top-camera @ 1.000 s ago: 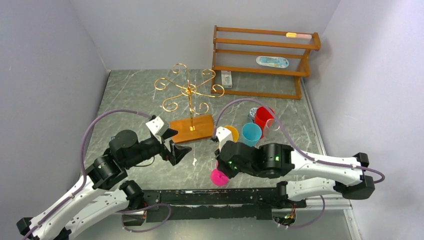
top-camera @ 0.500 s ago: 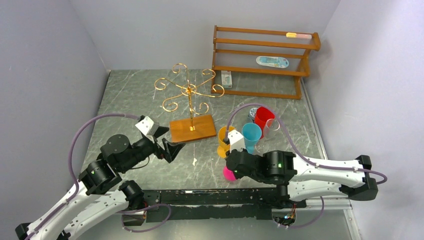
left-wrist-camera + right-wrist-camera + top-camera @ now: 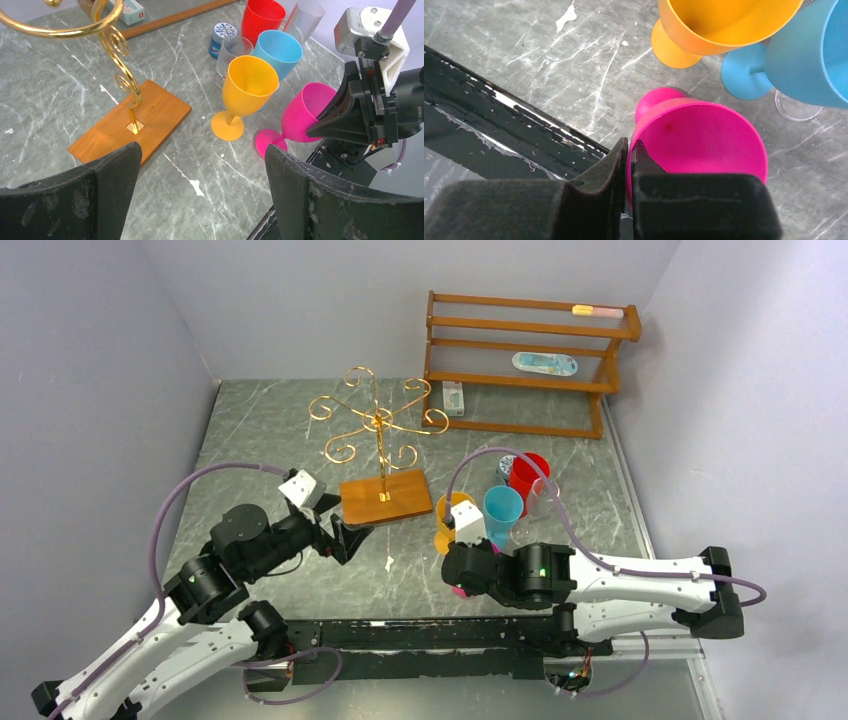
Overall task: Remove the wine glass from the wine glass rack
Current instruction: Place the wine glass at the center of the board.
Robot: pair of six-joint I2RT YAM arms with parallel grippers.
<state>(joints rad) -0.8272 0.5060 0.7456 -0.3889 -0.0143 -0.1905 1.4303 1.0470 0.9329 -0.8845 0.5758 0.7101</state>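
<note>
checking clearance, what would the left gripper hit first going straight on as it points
Probably the orange wine glass; the rack's wooden base sits just off that line, though depth is unclear.

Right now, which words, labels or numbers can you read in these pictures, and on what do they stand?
No text can be read.
Box by the shelf: print too blurred.
Jar lid: white marks on blue, too small.
Packet on the shelf: print too small.

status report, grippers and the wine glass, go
Left gripper open, empty, by the wine glass rack. Right gripper shut on pink wine glass rim; glass tilted, foot on table, off the rack. Orange glass close beside it.
</note>
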